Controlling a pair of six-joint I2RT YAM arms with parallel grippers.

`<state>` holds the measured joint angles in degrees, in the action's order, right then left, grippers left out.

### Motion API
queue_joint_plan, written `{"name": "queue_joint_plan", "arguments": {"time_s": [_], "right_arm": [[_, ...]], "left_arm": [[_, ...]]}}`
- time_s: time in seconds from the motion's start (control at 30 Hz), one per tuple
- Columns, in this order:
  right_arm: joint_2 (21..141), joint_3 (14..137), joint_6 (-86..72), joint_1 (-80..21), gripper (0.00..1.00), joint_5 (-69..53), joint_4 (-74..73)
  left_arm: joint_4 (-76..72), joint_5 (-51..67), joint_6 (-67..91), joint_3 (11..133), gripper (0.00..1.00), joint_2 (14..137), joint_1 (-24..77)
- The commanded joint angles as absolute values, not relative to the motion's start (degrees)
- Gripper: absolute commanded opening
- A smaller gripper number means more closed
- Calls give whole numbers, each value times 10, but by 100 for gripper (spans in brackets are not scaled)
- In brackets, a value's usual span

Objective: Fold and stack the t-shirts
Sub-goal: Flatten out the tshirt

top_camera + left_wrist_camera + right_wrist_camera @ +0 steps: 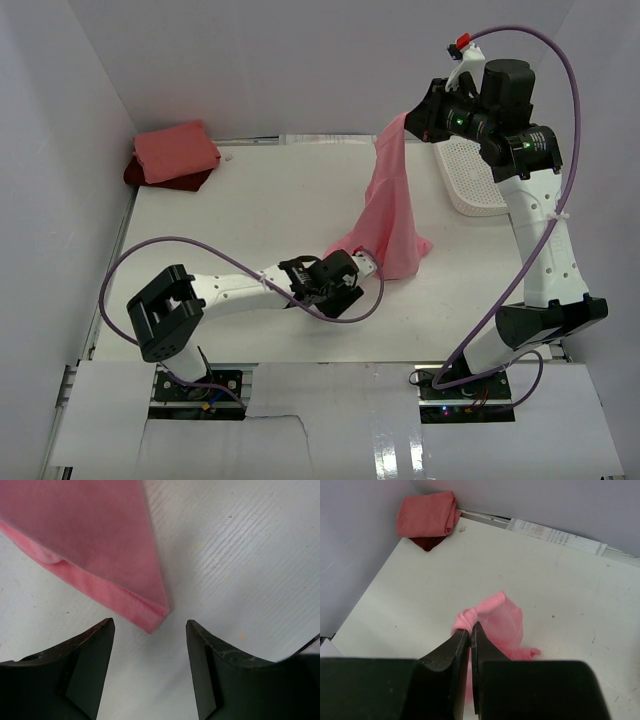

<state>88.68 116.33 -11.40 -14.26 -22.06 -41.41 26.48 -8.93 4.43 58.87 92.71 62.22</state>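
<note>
White walls are closing in a white table [250,215]. High above its far right part the right gripper [428,115] is hovering with its jaws pressed together on a bunched fold of the rose pink cloth t-shirt [392,205], the cloth gathering right at the fingertips. From that grip the shirt is hanging in a long drape, its lower end resting on the table near the middle. The left gripper [150,625] is sitting low beside that end with its jaws standing apart, and a hemmed corner is pointing into the gap without touching either finger. A white plastic mesh basket [470,185] is sitting by the right arm. Well apart, in the far left corner, a folded salmon pink t-shirt [177,152] is lying on a folded dark red t-shirt [136,173].
</note>
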Motion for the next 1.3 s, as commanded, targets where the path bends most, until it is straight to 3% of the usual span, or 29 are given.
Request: {"name": "queue_joint_plan", "arguments": {"time_s": [0.0,0.33,0.53,0.73,0.77,0.8,1.03,1.17,1.27], "right_arm": [[875,1158,-115,-141,8,-234,-375],[867,1142,-112,-141,8,-234,-371],[862,1136,-112,-141,8,-236,-369],[858,1128,-110,-141,8,-234,-368],[858,1128,-111,-141,8,-233,-367],[859,1127,-111,-141,8,-233,-368],[889,1112,-121,-141,8,-186,-388],[917,1089,-141,-129,8,-55,-412],[943,1108,-164,-121,8,-2,-413]], "left_arm": [[254,-72,28,599,70,935,623],[262,-69,33,615,63,1005,622],[265,-64,35,622,48,1028,613],[271,-40,37,626,26,1034,599],[273,-40,37,627,20,1034,599],[280,-49,40,632,0,1030,599],[343,-69,76,679,0,935,556],[399,23,98,755,0,812,391],[473,11,112,836,0,806,303]]}}
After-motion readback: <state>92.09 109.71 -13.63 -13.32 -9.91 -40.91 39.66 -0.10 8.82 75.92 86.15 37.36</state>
